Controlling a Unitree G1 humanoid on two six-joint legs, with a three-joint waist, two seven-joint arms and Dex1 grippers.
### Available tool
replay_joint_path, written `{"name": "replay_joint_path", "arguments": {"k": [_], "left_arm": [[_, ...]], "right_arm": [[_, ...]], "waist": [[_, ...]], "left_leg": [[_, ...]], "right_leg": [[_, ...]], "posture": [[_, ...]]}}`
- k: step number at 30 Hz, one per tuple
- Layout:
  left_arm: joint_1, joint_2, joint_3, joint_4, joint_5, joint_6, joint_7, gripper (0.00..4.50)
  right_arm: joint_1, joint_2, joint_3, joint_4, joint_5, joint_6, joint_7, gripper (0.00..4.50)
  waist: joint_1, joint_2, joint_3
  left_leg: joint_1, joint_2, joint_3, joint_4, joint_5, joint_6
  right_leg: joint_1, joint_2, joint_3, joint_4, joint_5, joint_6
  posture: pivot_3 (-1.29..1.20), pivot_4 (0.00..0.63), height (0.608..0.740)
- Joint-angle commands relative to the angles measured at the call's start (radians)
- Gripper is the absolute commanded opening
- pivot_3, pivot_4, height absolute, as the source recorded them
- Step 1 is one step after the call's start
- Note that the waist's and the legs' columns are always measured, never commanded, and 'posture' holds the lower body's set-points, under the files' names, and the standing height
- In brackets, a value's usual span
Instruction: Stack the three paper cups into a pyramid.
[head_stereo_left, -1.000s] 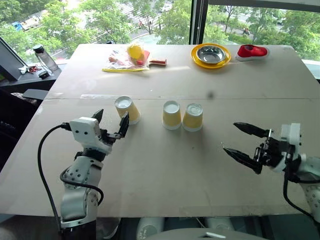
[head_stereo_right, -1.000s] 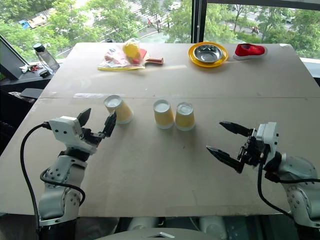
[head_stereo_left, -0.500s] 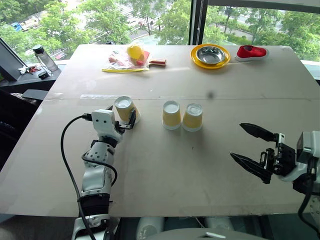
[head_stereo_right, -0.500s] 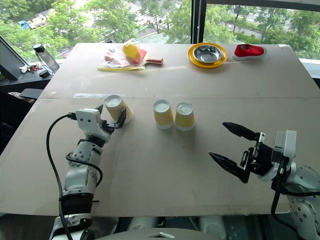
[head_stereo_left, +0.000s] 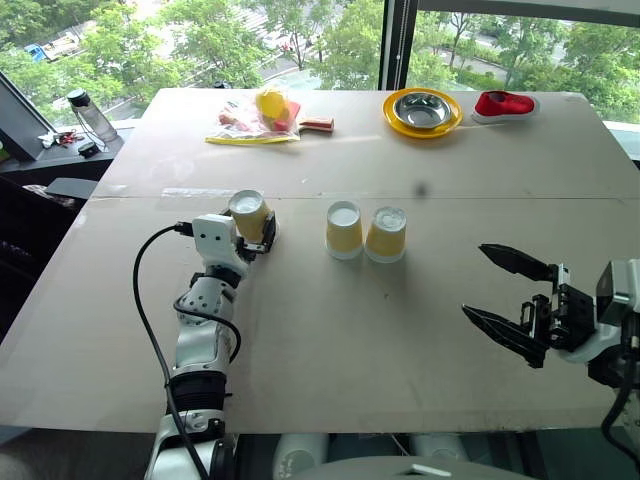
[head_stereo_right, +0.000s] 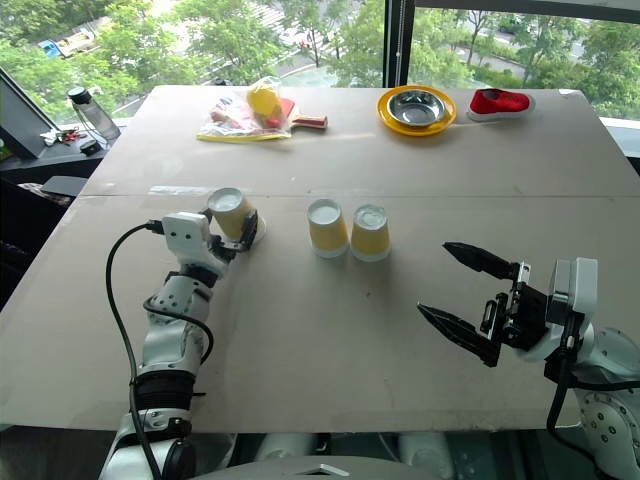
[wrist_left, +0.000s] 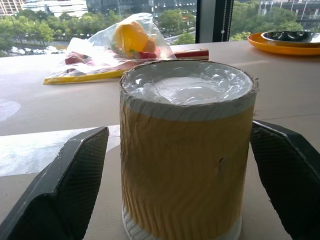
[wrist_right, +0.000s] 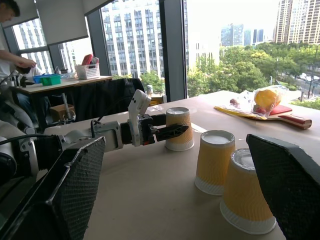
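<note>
The left gripper (head_stereo_left: 256, 232) brackets an upturned paper cup (wrist_left: 186, 150) left of its two touching mates (head_stereo_left: 365, 232), jaws wide open, not visibly touching; light, crushable, it likely wants a gentle mid-sleeve pinch, while the right gripper (head_stereo_left: 508, 300) hangs wide open, empty.

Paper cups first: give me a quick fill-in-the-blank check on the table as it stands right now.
1. The left end effector has its fingers on either side of the ___ of the three paper cups.
2. The other two cups stand side by side, each with its base facing ___.
3. The right end effector is ___ and holds nothing.
4. The steel bowl sits on a ___ plate.

Missing words: leftmost; up; open; yellow
</note>
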Motion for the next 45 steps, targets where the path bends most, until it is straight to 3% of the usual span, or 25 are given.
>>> {"name": "replay_joint_path", "arguments": {"k": [1, 3, 10, 19, 25, 45], "left_arm": [[-0.025, 0.001, 0.002, -0.016, -0.008, -0.038, 0.004, 2.54], [-0.031, 0.004, 0.002, -0.022, -0.004, -0.034, 0.010, 2.03], [-0.150, 0.019, -0.039, -0.118, -0.030, 0.042, -0.027, 2.03], [-0.375, 0.021, -0.211, -0.257, -0.221, 0.338, -0.327, 2.03], [-0.397, 0.028, -0.272, -0.276, -0.234, 0.412, -0.423, 2.03], [-0.346, 0.059, -0.272, -0.268, -0.163, 0.405, -0.426, 2.03]], "right_arm": [[-0.009, -0.005, -0.008, -0.023, 0.010, -0.015, 0.003, 4.50], [-0.011, -0.004, -0.005, -0.021, 0.007, -0.016, 0.003, 4.50], [-0.023, 0.000, -0.017, -0.005, 0.006, -0.021, -0.005, 4.50], [-0.016, -0.001, -0.046, 0.023, -0.041, -0.048, -0.053, 4.50], [0.001, 0.001, -0.040, -0.006, -0.056, -0.054, -0.083, 4.50], [-0.010, 0.017, -0.051, 0.034, -0.116, -0.084, -0.191, 4.50]], "waist": [[0.000, 0.000, 0.000], [0.000, 0.000, 0.000], [0.007, -0.001, 0.000], [0.017, 0.000, 0.000], [0.001, 0.000, 0.000], [-0.002, 0.000, 0.000]], "left_leg": [[0.000, 0.000, 0.000, 0.000, 0.000, 0.000], [0.000, 0.000, 0.000, 0.000, 0.000, 0.000], [-0.001, 0.000, -0.001, 0.001, 0.000, 0.000], [-0.002, -0.001, -0.001, 0.003, 0.000, -0.001], [-0.002, -0.001, -0.001, 0.002, 0.000, -0.001], [-0.002, -0.001, -0.001, 0.003, 0.000, 0.000]], "right_leg": [[0.000, 0.000, 0.000, 0.000, 0.000, 0.000], [0.000, 0.000, 0.000, 0.000, 0.000, 0.000], [0.000, 0.000, -0.001, 0.000, 0.000, 0.000], [0.000, 0.000, -0.001, 0.000, 0.000, 0.000], [0.000, 0.001, -0.001, 0.001, 0.000, 0.000], [0.000, 0.001, 0.000, 0.000, 0.000, 0.000]], "posture": [[0.00, 0.150, 0.740], [0.00, 0.150, 0.740], [0.00, 0.150, 0.740], [0.00, 0.150, 0.740], [0.00, 0.150, 0.740], [0.00, 0.150, 0.740]]}}
